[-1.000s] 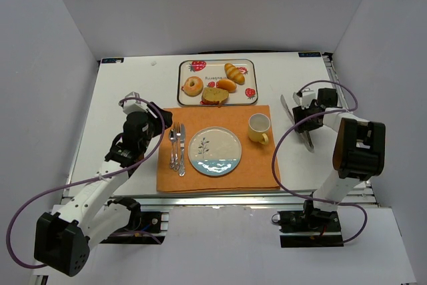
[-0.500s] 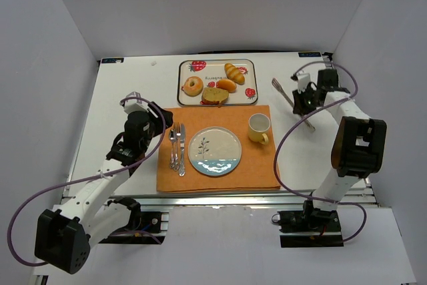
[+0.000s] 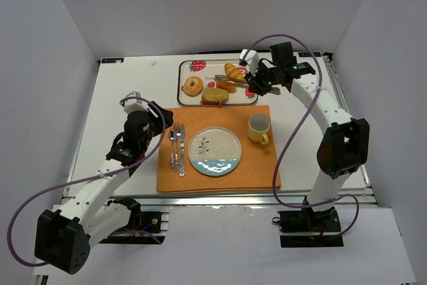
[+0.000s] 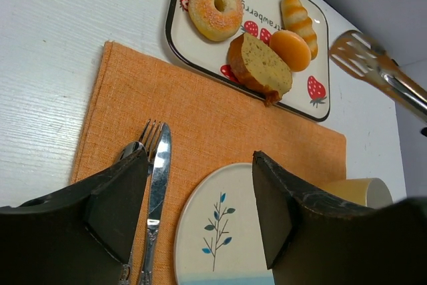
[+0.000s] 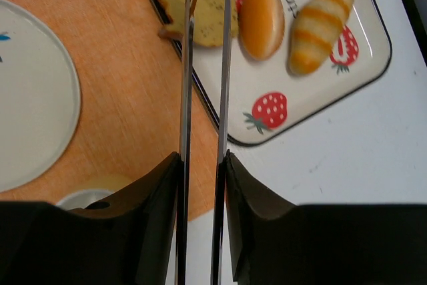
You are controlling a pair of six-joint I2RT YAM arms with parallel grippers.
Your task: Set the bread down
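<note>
A strawberry-print tray (image 3: 183,82) at the back holds a sugared donut (image 3: 193,85), a bread slice (image 3: 215,95), a round bun (image 3: 227,85) and a striped roll (image 3: 234,71). My right gripper (image 3: 257,85) is shut on metal tongs (image 3: 233,84) that reach left over the tray. In the right wrist view the tongs (image 5: 186,98) straddle the bread slice (image 5: 207,11); their tips are out of frame. My left gripper (image 3: 153,122) is open and empty above the fork and knife (image 3: 177,148), as the left wrist view (image 4: 199,161) shows.
An orange placemat (image 3: 260,165) carries a white plate with a leaf print (image 3: 214,151) and a yellow cup (image 3: 259,128). The cup sits on the placemat's right side. The plate (image 4: 227,231) lies between my left fingers in the wrist view.
My right arm has swung from the table's right side up and left over the tray, carrying the tongs. The left arm has barely moved.
</note>
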